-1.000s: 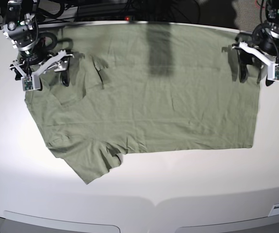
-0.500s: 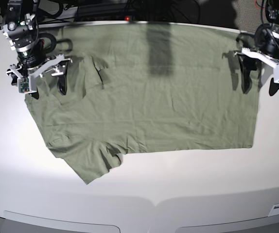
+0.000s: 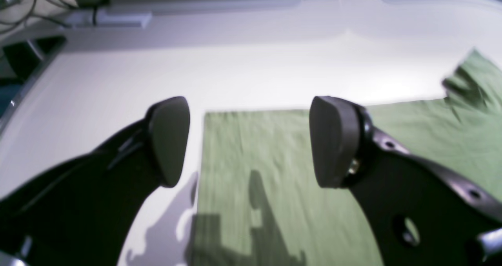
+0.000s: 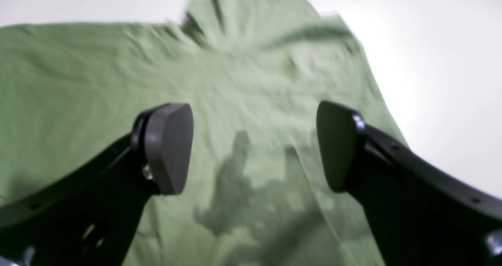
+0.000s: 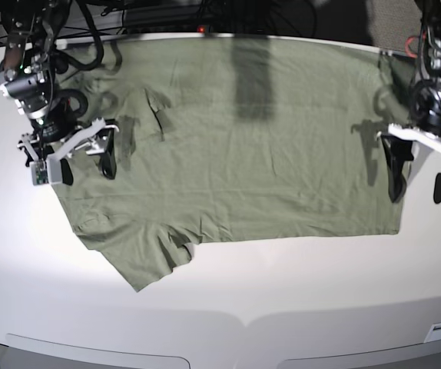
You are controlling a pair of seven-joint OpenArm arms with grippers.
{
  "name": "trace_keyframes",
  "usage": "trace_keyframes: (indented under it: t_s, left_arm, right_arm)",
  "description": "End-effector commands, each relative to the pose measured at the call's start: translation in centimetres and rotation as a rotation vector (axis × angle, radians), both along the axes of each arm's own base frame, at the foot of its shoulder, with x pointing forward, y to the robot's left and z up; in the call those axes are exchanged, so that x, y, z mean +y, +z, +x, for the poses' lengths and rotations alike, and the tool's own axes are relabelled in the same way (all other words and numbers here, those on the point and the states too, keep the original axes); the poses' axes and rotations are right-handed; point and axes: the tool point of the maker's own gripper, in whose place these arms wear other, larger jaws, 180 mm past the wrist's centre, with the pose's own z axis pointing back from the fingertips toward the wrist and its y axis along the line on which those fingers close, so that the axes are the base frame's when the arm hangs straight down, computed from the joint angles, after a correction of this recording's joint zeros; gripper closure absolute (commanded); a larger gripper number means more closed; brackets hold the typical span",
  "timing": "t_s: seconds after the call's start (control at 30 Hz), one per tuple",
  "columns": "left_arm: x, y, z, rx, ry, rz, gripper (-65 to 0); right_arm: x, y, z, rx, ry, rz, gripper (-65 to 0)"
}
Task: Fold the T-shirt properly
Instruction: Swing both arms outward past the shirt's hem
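Note:
The sage-green T-shirt [image 5: 243, 154] lies flat and wrinkled across the white table, one sleeve sticking out at the near left [image 5: 147, 257]. My left gripper [image 5: 418, 187] is open and straddles the shirt's right edge. In the left wrist view [image 3: 251, 140] one finger is over bare table and the other over the fabric [image 3: 431, 132]. My right gripper [image 5: 86, 164] is open above the shirt's left shoulder area. In the right wrist view [image 4: 255, 144] both fingers hang over green cloth [image 4: 98, 70], holding nothing.
The white table [image 5: 282, 307] shows bare in front of the shirt and ends in a curved front edge. Cables and dark equipment [image 5: 167, 11] run along the far edge. A white box with cables [image 3: 117, 19] lies beyond the table in the left wrist view.
Both grippers have moved toward the near side of the table along the shirt's side edges, staying open. The shirt has not moved.

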Motion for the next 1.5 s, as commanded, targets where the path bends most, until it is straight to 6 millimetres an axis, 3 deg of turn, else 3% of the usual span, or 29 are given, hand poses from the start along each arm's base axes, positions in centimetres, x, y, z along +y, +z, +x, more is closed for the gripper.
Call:
trace_keyframes:
  t_s: [0.0,0.37,0.57,0.9,1.07,1.2,1.47]
  left_arm:
    - [0.1,1.8,0.8,-0.054,-0.004,0.007,-45.5]
    - [0.1,6.9,5.4,-0.170,-0.002,0.013,-45.5]
    - [0.2,10.6,7.3,-0.269,0.000,0.013,-45.5]
    - [0.1,11.2,7.6,-0.278,-0.001,0.013,-45.5]
    - [0.2,12.5,8.1,-0.315,0.000,0.014,-45.5]
    - [0.2,13.9,8.8,-0.339,0.000,0.015,-45.5]
    - [0.2,17.3,10.3,-0.388,0.003,0.018,-45.5]
  right_arm:
    - [0.3,2.1,1.1,-0.075,0.022,0.012,-47.5]
    - [0.9,9.0,6.4,-0.289,0.048,0.031,-47.5]
    - [2.8,12.5,8.7,-0.385,0.102,0.039,-47.5]
    - [8.2,14.2,9.1,-0.467,0.246,0.085,-47.5]
    - [10.1,14.7,10.0,-0.442,0.302,0.055,-47.5]
    - [10.8,16.6,10.9,-0.473,0.326,0.033,-47.5]
    - [10.1,19.5,12.6,-0.541,0.301,-0.041,-47.5]
